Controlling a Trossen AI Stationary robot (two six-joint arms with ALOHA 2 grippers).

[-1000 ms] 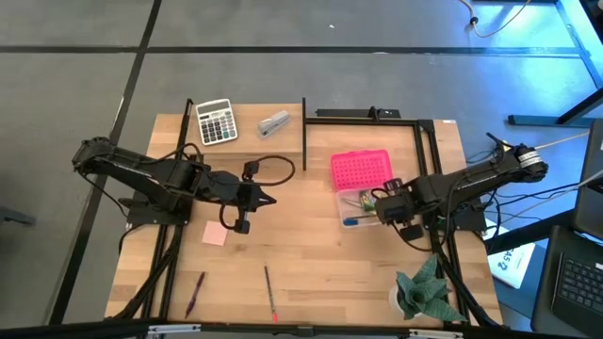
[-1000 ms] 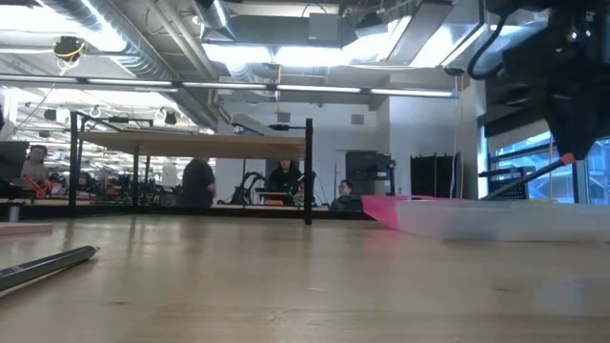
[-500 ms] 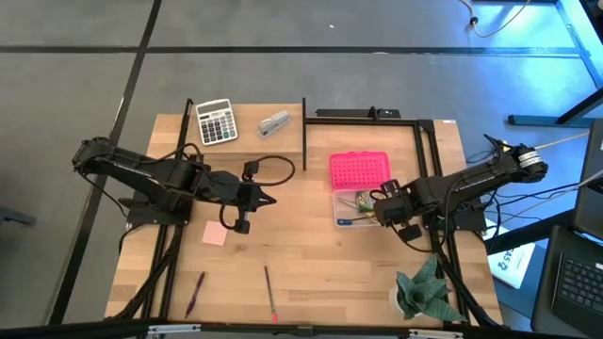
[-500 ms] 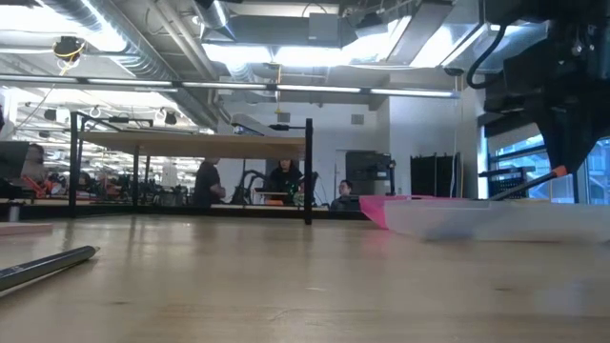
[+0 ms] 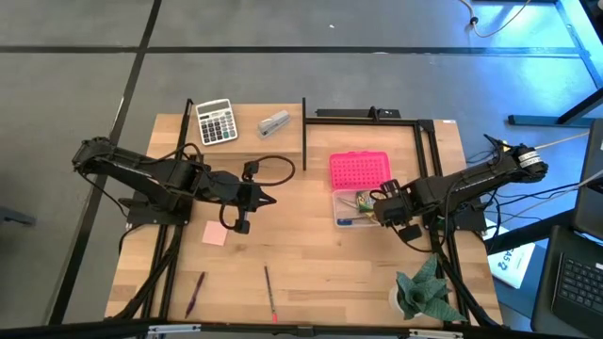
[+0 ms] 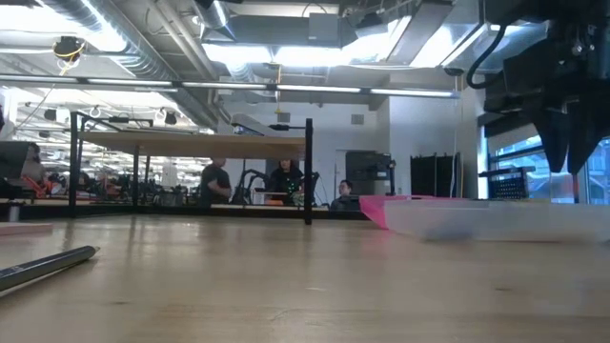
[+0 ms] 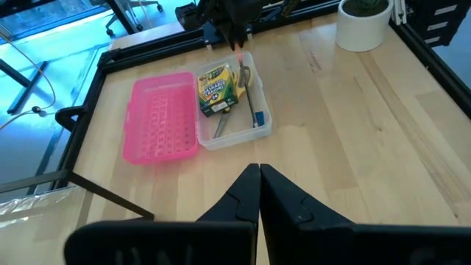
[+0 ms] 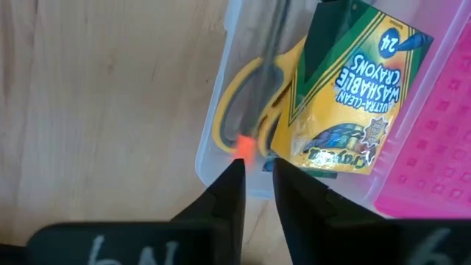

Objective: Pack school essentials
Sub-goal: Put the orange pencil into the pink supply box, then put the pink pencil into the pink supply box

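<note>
A clear box (image 5: 356,209) with its pink lid (image 5: 360,169) open lies right of centre. Inside are the crayon box (image 8: 353,96), yellow-handled scissors (image 8: 243,103), a small blue eraser (image 7: 255,112) and an orange-tipped pencil (image 8: 245,146). My right gripper (image 8: 257,177) hangs just above the box's right end, pointing down, fingers slightly apart and off the pencil's orange end. My left gripper (image 7: 259,180) hovers shut over mid-table. The pink note pad (image 5: 215,234) and two pencils (image 5: 196,292) (image 5: 269,292) lie flat on the table. The blue eraser can be made out in the box.
A calculator (image 5: 216,121) and a grey stapler (image 5: 273,123) sit at the far edge, beside a black upright frame (image 5: 303,127). A green plant in a white pot (image 5: 424,292) stands at the near right corner. People move in the room beyond.
My right gripper has let go of the orange-tipped pencil. In the low view the pencil slanted up from the box to the fingers, its orange end sank lower, and now it is gone behind the box wall. The clear box has shifted slightly left.
</note>
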